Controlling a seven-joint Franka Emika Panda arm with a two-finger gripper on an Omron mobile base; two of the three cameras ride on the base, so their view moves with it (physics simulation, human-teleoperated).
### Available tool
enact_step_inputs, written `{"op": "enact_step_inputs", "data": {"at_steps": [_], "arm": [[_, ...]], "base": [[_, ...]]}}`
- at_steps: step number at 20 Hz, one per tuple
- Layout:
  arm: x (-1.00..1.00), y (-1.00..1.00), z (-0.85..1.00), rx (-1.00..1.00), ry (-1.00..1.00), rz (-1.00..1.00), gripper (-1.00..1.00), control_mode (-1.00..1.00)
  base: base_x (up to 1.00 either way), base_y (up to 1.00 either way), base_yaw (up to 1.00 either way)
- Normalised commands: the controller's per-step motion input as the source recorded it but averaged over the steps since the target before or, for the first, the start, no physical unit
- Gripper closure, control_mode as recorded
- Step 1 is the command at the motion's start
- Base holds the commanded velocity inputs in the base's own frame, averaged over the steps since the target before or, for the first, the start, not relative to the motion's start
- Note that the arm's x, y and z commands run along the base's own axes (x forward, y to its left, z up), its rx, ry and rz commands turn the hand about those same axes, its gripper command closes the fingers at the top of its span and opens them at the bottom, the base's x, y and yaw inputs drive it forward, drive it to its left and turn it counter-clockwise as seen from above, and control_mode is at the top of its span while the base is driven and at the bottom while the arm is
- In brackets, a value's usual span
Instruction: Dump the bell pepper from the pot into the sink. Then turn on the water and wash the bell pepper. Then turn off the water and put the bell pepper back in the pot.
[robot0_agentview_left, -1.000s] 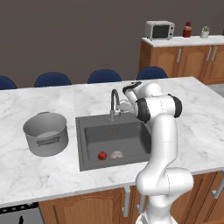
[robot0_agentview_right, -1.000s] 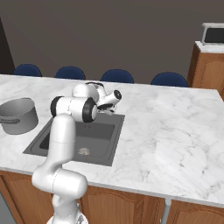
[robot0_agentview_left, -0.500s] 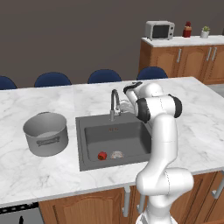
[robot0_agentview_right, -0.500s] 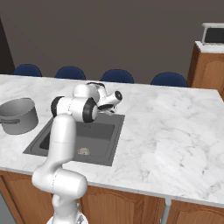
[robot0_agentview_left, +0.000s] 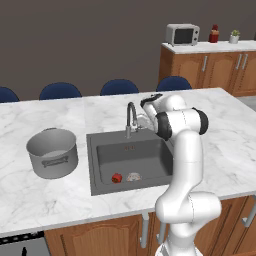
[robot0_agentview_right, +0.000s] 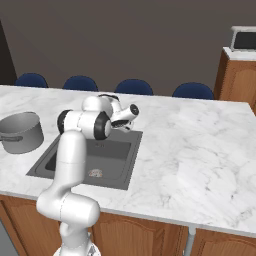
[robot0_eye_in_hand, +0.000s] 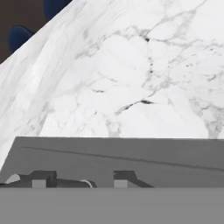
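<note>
Bell pepper (robot0_agentview_left: 116, 178) lies in the sink (robot0_agentview_left: 150, 157), at about 7 o'clock of the basin, just beside the pale drain (robot0_agentview_left: 133, 176).

Gripper (robot0_eye_in_hand: 78, 179), its tips parted and pinching nothing, hovers by the faucet (robot0_agentview_left: 131, 119). The pepper looks light, firm, smooth and likely to roll; I would take it across its rounded body. The empty pot (robot0_agentview_left: 52, 152) stands on the counter (robot0_agentview_left: 45, 195) at 9 o'clock of the sink.

Red bell pepper (robot0_agentview_left: 116, 178) in sink (robot0_agentview_left: 102, 159), beside drain (robot0_agentview_left: 133, 176).
</note>
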Motion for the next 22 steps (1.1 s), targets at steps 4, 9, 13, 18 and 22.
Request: {"op": "enact_step_inputs", "data": {"at_steps": [4, 9, 13, 18, 22], "arm": [[0.0, -0.33, -0.25, 0.01, 0.09, -0.19, 1.0, -1.0], [0.0, -0.4, -0.38, 0.01, 0.04, -0.14, 1.0, -1.0], [0.0, -0.45, -0.67, -0.01, -0.09, -0.01, 1.0, -1.0], [-0.04, -0.49, -0.78, -0.11, -0.13, 0.15, 1.0, -1.0], [0.0, -0.54, -0.88, -0.17, -0.01, 0.2, 1.0, -1.0]], "base": [[0.0, 0.0, 0.0], [0.0, 0.0, 0.0], [0.0, 0.0, 0.0], [0.0, 0.0, 0.0], [0.0, 0.0, 0.0]]}}
